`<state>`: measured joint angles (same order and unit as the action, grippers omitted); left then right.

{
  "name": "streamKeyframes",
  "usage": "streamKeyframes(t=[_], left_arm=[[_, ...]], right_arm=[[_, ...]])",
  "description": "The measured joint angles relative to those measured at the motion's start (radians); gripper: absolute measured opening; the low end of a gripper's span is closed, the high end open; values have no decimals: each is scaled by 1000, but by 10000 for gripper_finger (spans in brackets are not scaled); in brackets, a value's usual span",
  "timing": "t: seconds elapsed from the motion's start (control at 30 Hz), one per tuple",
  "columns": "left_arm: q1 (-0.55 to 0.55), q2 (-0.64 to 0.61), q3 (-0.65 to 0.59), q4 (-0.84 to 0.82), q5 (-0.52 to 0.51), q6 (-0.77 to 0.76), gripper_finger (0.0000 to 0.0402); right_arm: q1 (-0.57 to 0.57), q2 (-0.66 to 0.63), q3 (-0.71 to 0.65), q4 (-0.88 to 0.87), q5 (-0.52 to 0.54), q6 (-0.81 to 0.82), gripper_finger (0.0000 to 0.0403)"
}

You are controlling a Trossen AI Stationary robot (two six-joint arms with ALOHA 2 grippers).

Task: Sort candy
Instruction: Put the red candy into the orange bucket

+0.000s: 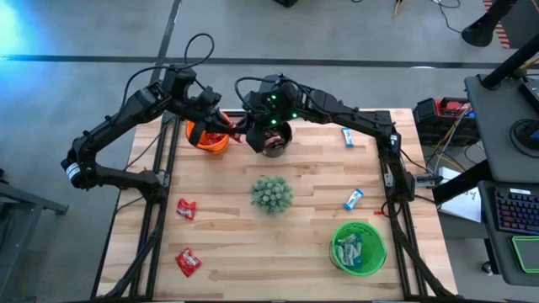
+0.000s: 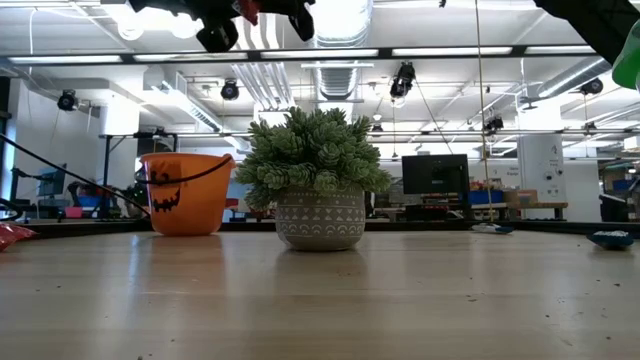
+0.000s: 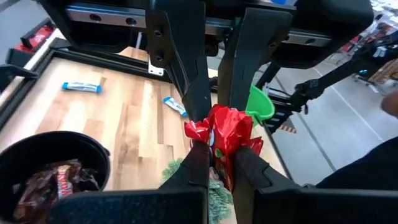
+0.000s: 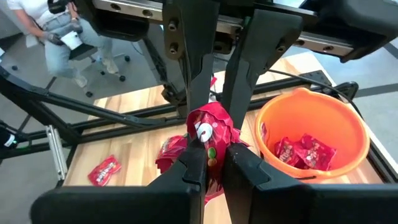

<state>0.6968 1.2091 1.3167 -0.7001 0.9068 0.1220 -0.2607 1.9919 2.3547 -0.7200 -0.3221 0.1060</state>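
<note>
Your left gripper [image 3: 214,152] is pinched tight on a shiny red candy wrapper [image 3: 225,134], up in the air near the far edge of the wooden table [image 1: 253,244]. Your right gripper [image 4: 211,158] is squeezed on a crinkly red candy wrapper [image 4: 208,127] too. Both grippers meet between the orange pumpkin bucket [image 1: 208,135] and the round black bucket [image 1: 274,139], and you cannot tell if they share one wrapper.

The orange pumpkin bucket sits near the far left corner with red candies [image 4: 301,151] inside. The black bucket sits just beside it at the far edge, with dark brown candies [image 3: 53,183] in it. The green bucket [image 1: 358,246] stands near the front right corner and holds light blue candies.

Two red candies [image 1: 186,209] lie loose near the left edge. Two light blue candies [image 1: 353,199] lie loose on the right side. The spiky green plant in its grey pot [image 2: 318,180] stands in the middle of the table.
</note>
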Motion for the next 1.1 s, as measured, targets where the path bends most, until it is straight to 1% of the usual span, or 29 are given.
streamKeyframes(t=[0.27,0.6,0.77,1.1], left_arm=[[0,-4,0,0,18,-31,7],[1,-24,0,7,25,-9,2],[1,-34,0,12,46,1,1],[2,-35,0,-3,46,-9,0]], right_arm=[[-1,0,0,0,-12,-2,34],[-1,-10,0,34,-18,13,34],[0,-13,0,53,-26,32,34],[0,-13,0,51,-22,28,34]])
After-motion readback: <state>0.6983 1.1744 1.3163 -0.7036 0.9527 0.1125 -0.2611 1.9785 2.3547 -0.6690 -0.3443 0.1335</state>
